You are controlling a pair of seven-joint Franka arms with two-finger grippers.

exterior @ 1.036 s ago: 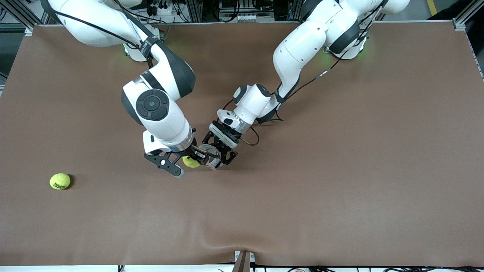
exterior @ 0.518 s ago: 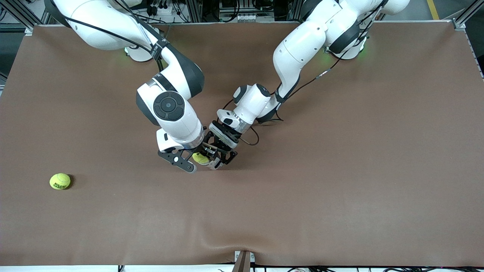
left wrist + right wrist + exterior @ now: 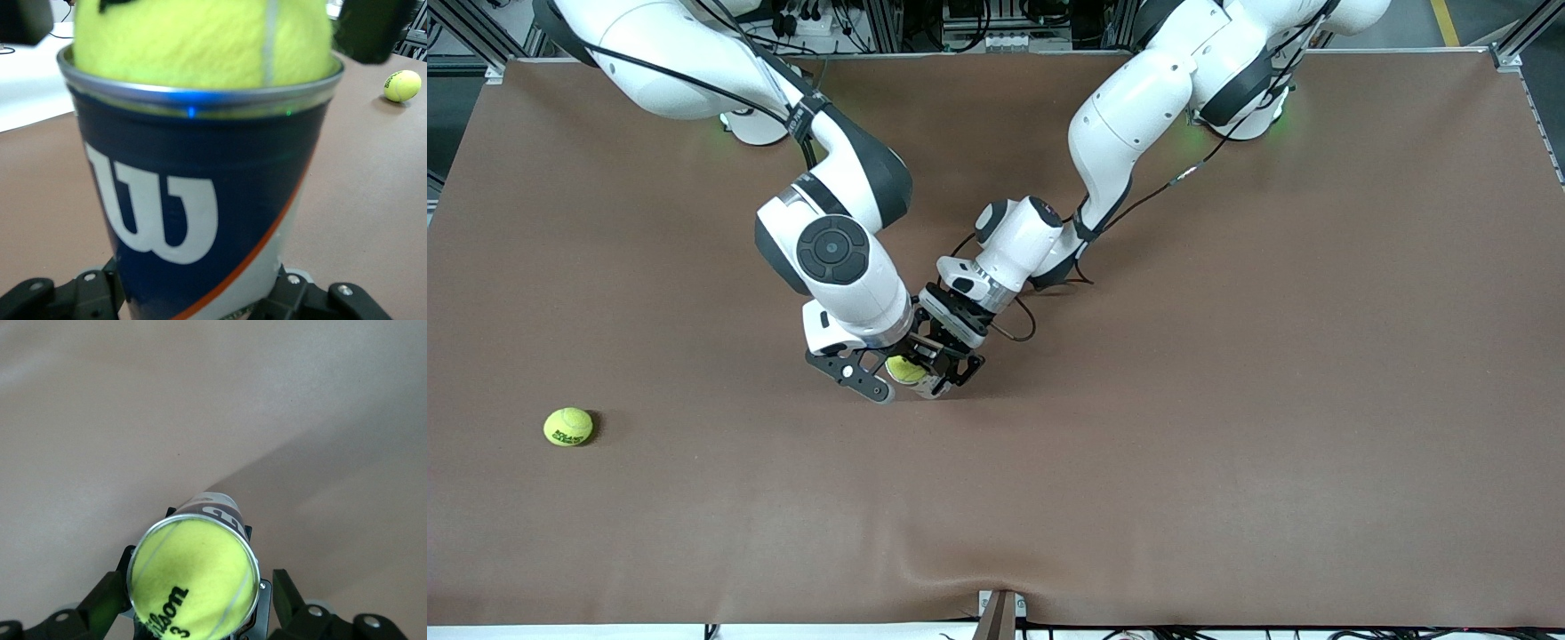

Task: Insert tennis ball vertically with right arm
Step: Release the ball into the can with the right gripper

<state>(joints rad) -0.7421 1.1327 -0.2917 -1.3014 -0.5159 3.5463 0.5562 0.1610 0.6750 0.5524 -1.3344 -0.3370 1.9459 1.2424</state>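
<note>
While the left gripper (image 3: 947,369) is kept clamped on the upright tennis-ball can (image 3: 200,200) near the table's middle, the right gripper (image 3: 889,369) has been carried from beside the can, on the side toward the right arm's end, to directly over its mouth. Its jaws are opening to let go of a tennis ball (image 3: 905,370) — the ball is now seen seated in the can's metal rim (image 3: 200,100), filling the opening (image 3: 193,577); a second ago it was held clear of the rim. Left arm unchanged across the three frames. A second tennis ball (image 3: 567,427) is noted lying on the brown table (image 3: 1227,444) toward the right arm's end, well apart from the can — unmoved
</note>
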